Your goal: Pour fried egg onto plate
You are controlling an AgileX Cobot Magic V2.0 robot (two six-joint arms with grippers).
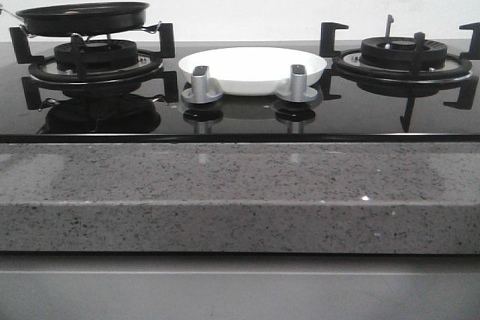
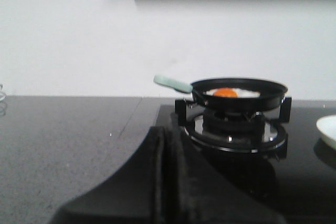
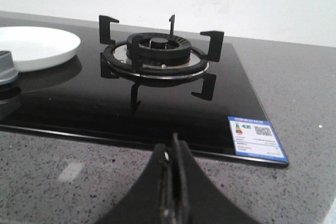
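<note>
A black frying pan (image 1: 82, 16) sits on the left burner; in the left wrist view the pan (image 2: 239, 95) holds the fried egg (image 2: 231, 93), white with an orange yolk, and has a pale green handle (image 2: 172, 83) pointing away from the plate. The white plate (image 1: 251, 69) lies on the glass hob between the burners; it also shows in the right wrist view (image 3: 37, 48) and at the left wrist view's edge (image 2: 328, 131). My left gripper (image 2: 165, 135) is shut and empty over the grey counter, well short of the pan. My right gripper (image 3: 173, 145) is shut and empty over the counter beside the hob.
Two silver knobs (image 1: 202, 86) (image 1: 298, 84) stand in front of the plate. The right burner (image 1: 405, 61) with black pan supports bears nothing. A grey speckled stone counter (image 1: 240, 192) edges the black glass hob. A blue-white label (image 3: 255, 137) sticks on the hob's corner.
</note>
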